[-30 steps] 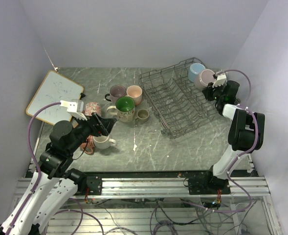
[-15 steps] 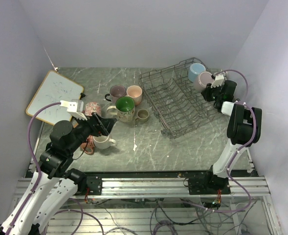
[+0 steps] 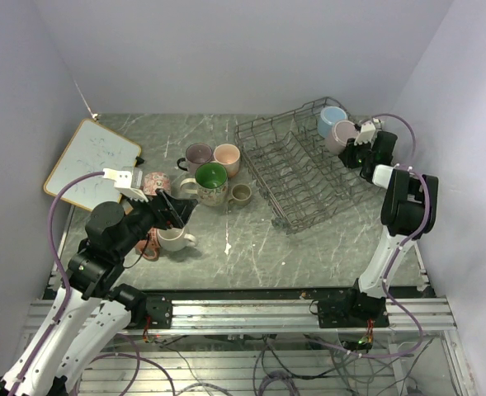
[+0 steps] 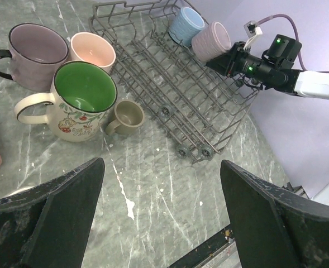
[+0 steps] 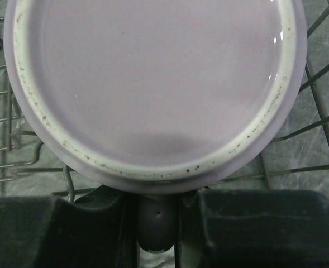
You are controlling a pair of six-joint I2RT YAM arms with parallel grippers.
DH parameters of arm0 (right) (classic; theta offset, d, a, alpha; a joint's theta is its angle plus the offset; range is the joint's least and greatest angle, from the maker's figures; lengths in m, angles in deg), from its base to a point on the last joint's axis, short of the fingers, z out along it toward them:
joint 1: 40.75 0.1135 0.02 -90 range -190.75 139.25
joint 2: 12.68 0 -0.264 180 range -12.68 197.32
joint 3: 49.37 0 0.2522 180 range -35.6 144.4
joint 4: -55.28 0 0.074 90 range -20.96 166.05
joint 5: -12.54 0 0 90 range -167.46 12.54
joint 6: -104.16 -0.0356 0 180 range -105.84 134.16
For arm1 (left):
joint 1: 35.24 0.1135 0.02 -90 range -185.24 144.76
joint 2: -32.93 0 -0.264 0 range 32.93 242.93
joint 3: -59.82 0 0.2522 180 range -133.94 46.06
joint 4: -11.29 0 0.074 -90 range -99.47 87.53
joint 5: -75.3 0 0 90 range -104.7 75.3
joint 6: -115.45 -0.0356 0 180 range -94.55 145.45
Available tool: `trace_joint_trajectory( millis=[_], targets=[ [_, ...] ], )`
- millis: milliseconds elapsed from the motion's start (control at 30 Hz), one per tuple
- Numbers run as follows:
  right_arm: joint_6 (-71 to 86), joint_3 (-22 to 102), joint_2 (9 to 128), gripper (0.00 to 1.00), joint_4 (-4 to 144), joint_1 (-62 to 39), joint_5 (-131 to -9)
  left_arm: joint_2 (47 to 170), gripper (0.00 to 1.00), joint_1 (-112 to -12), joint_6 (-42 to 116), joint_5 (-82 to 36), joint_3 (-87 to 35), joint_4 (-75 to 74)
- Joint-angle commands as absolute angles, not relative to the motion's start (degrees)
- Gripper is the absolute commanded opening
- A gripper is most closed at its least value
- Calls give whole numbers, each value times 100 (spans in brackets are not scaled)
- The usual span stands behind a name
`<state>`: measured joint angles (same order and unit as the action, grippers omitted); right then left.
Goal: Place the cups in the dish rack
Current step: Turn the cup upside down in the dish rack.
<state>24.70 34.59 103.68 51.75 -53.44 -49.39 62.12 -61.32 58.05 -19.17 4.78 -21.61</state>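
Above the grey-green marble tabletop (image 3: 251, 247), the right hand (image 5: 156, 209) clamped the handle of the mauve ceramic mug (image 5: 153, 84) in the grey wire dish rack (image 3: 300, 177); the left hand (image 4: 161, 167) gaped; scribbles on the wood-framed whiteboard (image 3: 90, 161) were illegible.

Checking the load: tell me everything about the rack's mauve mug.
The mauve mug, ribbed ceramic, lies tipped in the dish rack, far right corner, beside the light blue mug. Close up: a round mauve face ringed by a pale speckled rim; the right gripper has its jaws around the handle.

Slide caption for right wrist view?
Right claw holds mauve ceramic mug by handle in grey wire dish rack.
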Motion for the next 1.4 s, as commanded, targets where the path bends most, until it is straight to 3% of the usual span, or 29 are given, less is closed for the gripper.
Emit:
trace_joint_trajectory(
  millis=[0,700,1000,1367],
  targets=[
    [2608,3877,10500,0,4936,-5324,-4761,6219,95,-6099,5828,-1826,484,-2093],
    [2734,4639,11022,0,5606,-5143,-4850,6198,95,-6099,5797,-1782,475,-2171],
    [2817,4932,11183,5,5916,-5056,-4838,6167,95,-6099,5797,-1759,474,-2217],
    [2875,5053,11196,29,6087,-5026,-4828,6129,95,-6099,5788,-1750,436,-2302]
  ],
)
